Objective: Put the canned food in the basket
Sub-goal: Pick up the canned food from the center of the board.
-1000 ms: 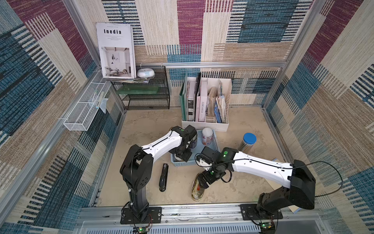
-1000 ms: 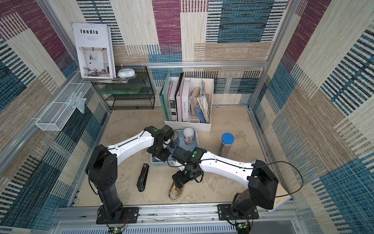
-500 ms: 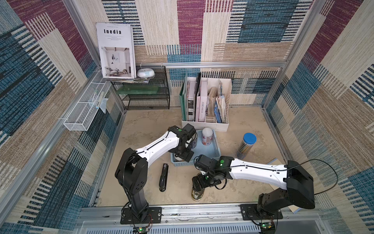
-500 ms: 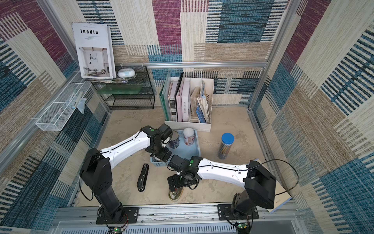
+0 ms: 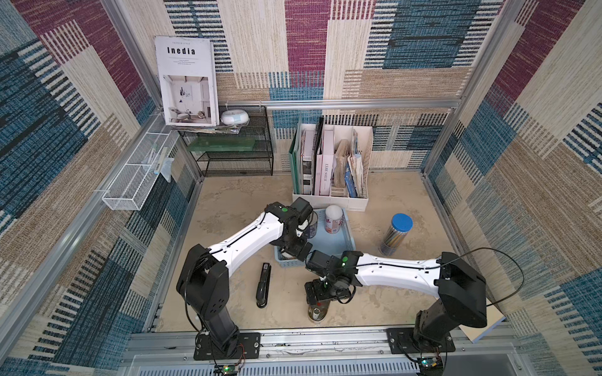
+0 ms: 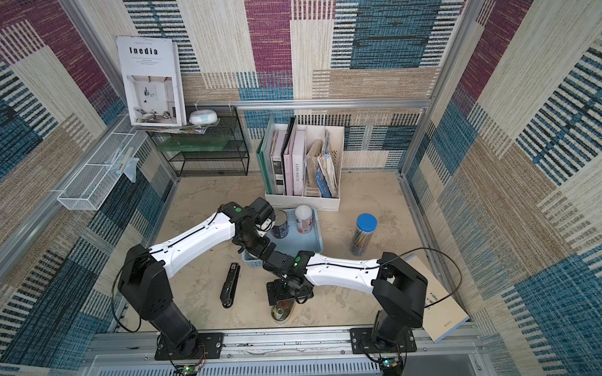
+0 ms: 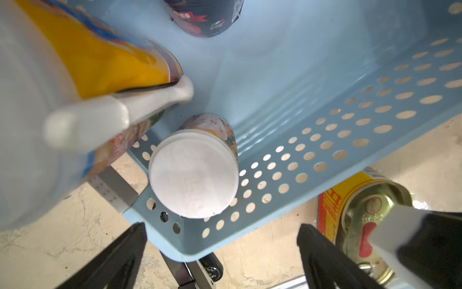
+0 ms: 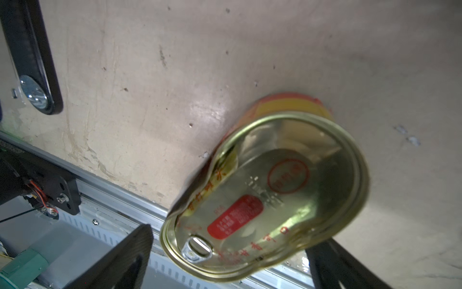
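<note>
Over the last second the left hand (image 7: 221, 226) has been spread to its full width above the basket (image 7: 325, 140). A white-lidded can (image 7: 193, 175) is left standing upright in the basket's corner nearest the surface's front edge, directly below the parted fingers and touched by neither. That can is judged to be delivered.

Three further containers are seen inside the basket. A second white-lidded can (image 5: 334, 219) and a pull-tab metal can (image 6: 280, 224) stand along the far side. A yellow-labelled can (image 7: 87, 62) is blurred close to the left wrist lens. Four of the five items are therefore taken as placed.

In the same second the right hand (image 8: 227, 237) has been lowered a little further over the flat oval tin (image 8: 265, 195). The tin has not been shifted. It lies lid up, outside the basket, near the front edge of the surface and beside the black stapler (image 5: 263, 285). In both top views it is half covered by the right hand.

The right hand's fingers are held wide apart, one on each side of the tin. No contact can be made out, so nothing is gripped yet.

The tin is judged to be the only item outstanding. A closing of the right hand across the tin's narrow width is expected to be called for next. The left arm is still above the basket, so clearance there may be needed before the tin is carried over.
</note>
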Action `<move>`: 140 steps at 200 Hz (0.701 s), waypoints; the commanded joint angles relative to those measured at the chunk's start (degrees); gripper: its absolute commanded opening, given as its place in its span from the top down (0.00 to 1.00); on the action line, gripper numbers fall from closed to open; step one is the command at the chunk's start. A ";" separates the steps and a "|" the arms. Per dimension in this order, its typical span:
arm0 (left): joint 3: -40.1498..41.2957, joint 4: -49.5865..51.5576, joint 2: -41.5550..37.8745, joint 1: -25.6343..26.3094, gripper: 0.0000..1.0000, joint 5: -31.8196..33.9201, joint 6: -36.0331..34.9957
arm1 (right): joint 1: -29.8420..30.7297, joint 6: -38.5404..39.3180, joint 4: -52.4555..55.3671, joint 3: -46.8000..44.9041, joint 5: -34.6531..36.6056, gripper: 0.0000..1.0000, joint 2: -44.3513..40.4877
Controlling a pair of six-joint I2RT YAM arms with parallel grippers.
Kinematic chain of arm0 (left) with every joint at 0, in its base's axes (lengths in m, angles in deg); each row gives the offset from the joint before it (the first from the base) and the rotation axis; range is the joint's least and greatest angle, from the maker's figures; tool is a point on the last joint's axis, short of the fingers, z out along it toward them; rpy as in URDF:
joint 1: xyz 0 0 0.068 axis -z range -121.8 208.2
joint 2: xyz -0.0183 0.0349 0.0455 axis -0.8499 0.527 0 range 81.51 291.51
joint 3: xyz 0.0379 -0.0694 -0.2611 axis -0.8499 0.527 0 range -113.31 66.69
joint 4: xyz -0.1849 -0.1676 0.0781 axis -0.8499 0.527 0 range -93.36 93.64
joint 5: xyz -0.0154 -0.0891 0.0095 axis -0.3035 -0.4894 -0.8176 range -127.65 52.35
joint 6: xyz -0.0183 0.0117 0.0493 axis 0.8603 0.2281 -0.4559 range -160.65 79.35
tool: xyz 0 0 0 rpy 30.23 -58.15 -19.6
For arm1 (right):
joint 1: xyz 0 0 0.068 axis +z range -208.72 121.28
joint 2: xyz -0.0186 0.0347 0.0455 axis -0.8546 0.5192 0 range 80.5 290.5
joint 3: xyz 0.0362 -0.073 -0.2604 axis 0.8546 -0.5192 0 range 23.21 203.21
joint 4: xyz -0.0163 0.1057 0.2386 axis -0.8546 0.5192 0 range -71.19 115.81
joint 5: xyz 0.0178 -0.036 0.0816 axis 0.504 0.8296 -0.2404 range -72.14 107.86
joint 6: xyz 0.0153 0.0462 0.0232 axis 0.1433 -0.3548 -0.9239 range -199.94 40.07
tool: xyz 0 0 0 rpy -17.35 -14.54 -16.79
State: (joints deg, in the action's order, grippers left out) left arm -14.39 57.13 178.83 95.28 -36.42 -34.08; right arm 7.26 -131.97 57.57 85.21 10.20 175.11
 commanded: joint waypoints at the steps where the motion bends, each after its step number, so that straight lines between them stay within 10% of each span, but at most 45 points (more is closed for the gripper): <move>1: 0.38 0.68 -0.77 0.01 0.00 -0.97 -0.77 | 0.18 -0.64 0.66 1.42 0.70 0.00 1.54; 94: 2.14 0.59 -4.71 -0.03 0.01 -0.53 -0.94 | 0.28 3.36 4.68 6.94 6.82 0.00 9.86; 140: 2.77 0.61 -5.96 -0.10 0.01 -0.01 -0.94 | 0.38 4.10 6.73 6.00 8.30 0.19 9.61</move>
State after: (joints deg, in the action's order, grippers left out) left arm -11.50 56.91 174.13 95.10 -33.69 -35.04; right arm 7.63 -129.08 59.76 92.18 17.26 184.50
